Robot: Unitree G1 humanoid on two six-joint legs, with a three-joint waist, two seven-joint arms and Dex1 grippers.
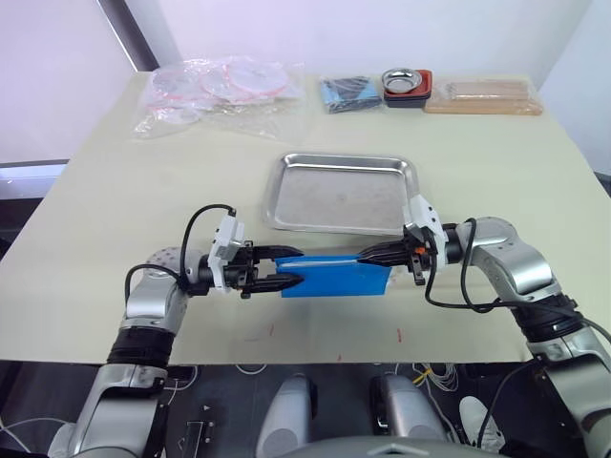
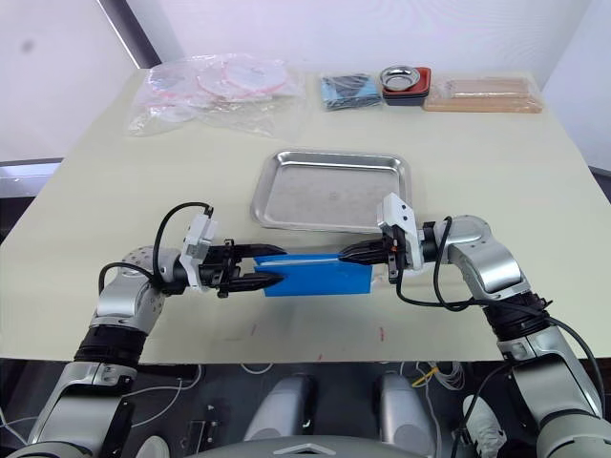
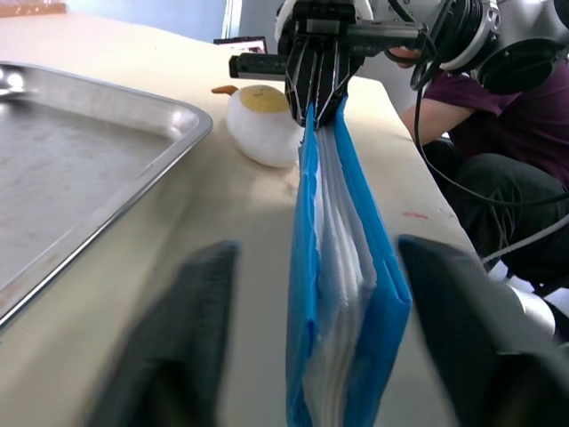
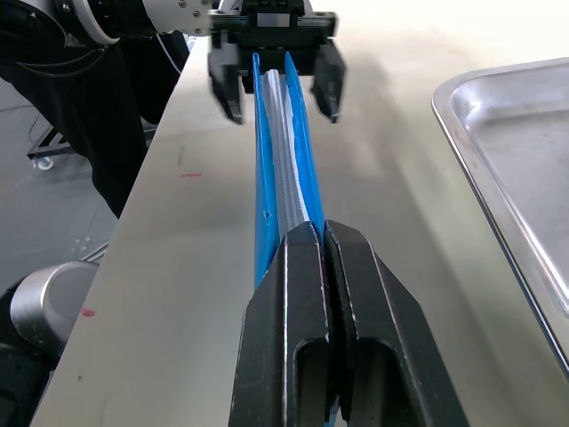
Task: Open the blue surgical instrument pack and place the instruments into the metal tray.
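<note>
Both tools meet the blue pack [image 1: 336,278]: right tool [image 1: 368,256] pinches it, left tool [image 1: 291,266] spread; no legible print.

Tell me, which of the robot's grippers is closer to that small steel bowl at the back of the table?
The right. The right gripper grips the blue pack's end on the bowl's side of the table. The left gripper is at the pack's opposite end, farther off.

Worktop [image 1: 115,191]: pale cream, a few small red marks near its front edge.
Middle: empty metal tray [image 1: 339,194].
Far edge: clear plastic bags [image 1: 210,91], dark blue bundle [image 1: 348,93], small steel bowl [image 1: 406,81], wooden tray [image 1: 482,97].
</note>
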